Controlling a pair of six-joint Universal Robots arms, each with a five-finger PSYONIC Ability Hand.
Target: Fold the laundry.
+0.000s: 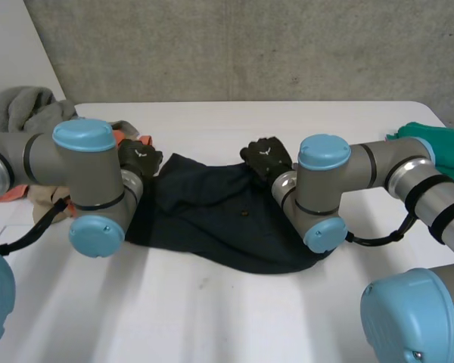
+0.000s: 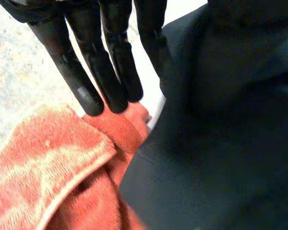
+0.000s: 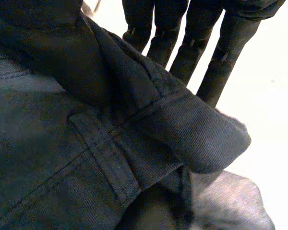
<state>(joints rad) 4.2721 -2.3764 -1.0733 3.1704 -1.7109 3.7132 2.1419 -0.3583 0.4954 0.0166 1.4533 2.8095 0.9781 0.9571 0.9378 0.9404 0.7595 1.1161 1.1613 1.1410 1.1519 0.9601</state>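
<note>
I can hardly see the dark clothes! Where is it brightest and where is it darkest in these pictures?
Head view: even light, the white table bright, the dark garment nearly featureless. Left wrist view: the orange towel well lit, the garment beside it very dark. Right wrist view: the table glares white; the garment's folds are shaded, seams visible.

dark garment (image 1: 212, 219) partly behind arms (image 1: 91, 181), green cloth (image 1: 439, 147) cut off

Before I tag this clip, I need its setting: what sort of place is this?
Probably a robotics lab bench, not a home: a bare white table, a raw concrete wall behind it, and a dark garment laid on it.
</note>
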